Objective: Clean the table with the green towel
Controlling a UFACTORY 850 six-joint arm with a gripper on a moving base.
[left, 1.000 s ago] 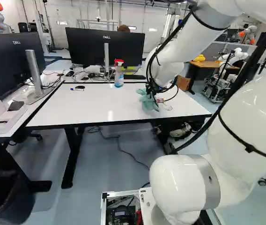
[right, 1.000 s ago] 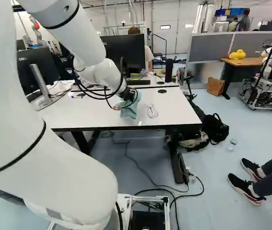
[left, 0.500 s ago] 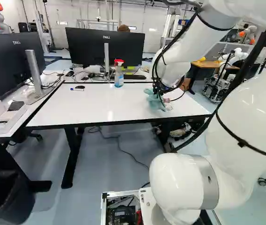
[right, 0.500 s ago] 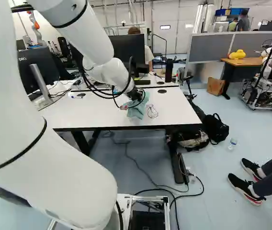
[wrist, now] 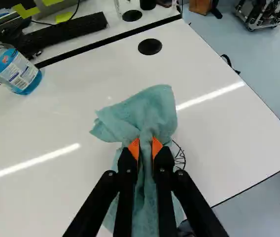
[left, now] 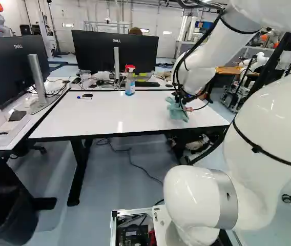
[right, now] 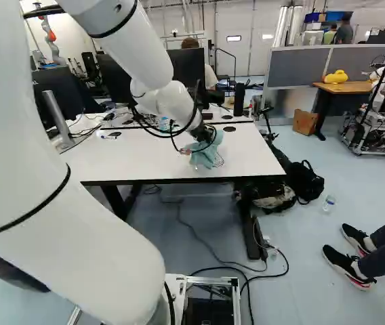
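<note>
Wrist view: gripper is pinching the bunched towel; good wiping is calling for light, even, overlapping strokes across the scribble on the table.

The white arm reaches forward; its end effector tilts downward; two fingers stand close together.

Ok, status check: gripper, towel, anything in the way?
Gripper shut on green towel. Towel against white tabletop, dark scribbled lines showing beside it. Spray bottle near the far edge, apart from towel, seems out of the way.
</note>
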